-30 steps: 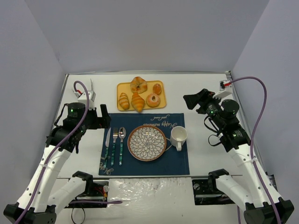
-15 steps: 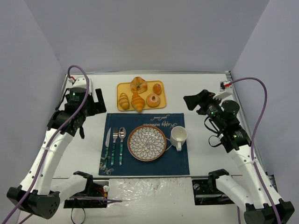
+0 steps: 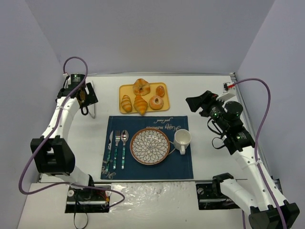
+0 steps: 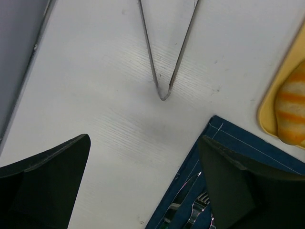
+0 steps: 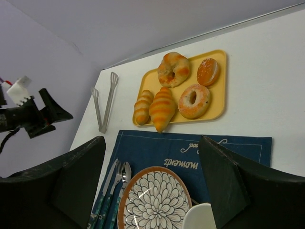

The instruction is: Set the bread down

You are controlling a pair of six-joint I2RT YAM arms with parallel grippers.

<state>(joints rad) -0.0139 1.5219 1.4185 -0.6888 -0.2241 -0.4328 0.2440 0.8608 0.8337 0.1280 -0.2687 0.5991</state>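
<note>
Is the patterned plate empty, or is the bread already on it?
Empty. The plate shows only its pattern; the bread lies on the yellow tray beside the croissant.

in the left wrist view, bread [image 4: 290, 109] and tongs [image 4: 164, 96] partly beyond the edges

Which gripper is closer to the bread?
Left. The left gripper hangs open just left of the tray, and the bread lies at that end. The right gripper is beyond the tray's right edge, farther off.
</note>
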